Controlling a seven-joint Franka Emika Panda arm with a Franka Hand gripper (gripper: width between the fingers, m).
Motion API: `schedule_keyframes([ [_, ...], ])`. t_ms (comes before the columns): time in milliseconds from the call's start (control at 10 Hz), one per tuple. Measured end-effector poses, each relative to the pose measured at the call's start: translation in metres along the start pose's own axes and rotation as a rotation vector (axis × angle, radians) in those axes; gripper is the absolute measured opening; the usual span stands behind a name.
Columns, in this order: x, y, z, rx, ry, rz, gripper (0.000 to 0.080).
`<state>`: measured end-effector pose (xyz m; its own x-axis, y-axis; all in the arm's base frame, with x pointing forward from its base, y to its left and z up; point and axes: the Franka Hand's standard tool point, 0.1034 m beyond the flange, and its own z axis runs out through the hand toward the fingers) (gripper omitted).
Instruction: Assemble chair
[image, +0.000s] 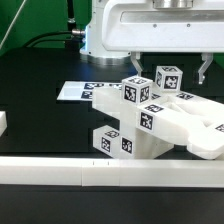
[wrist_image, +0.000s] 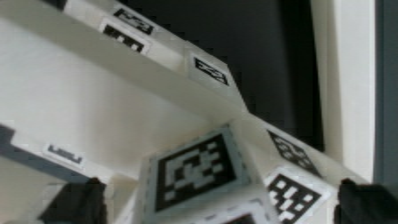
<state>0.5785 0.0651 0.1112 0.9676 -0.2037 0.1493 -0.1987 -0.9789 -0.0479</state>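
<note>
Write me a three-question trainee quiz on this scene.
1. True or false: in the exterior view, the hand is above the chair.
2. Where does the marker board lie? A) flat on the table, at the exterior view's left of the chair; B) on top of the chair; C) in the hand.
3. Fill in: the long rail along the near edge is ___ in colour.

Key: 1 true; 2 A; 3 white.
</note>
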Motion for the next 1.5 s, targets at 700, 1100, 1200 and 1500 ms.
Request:
schedule_keyframes([
  [700,0.0006,0.0029,0.0002,-0.008,0.0,-0.198,0.0268],
  [1100,0.0005,0.0028,0.0005,-0.007,0.0,-0.129,0.0268],
  [1200,0.0004,0.0027,0.0006,-0.007,0.0,-0.052,0.0268],
  [1500,0.0004,0.0027,0.0006,-0.006,0.001,0.107,0.0268],
])
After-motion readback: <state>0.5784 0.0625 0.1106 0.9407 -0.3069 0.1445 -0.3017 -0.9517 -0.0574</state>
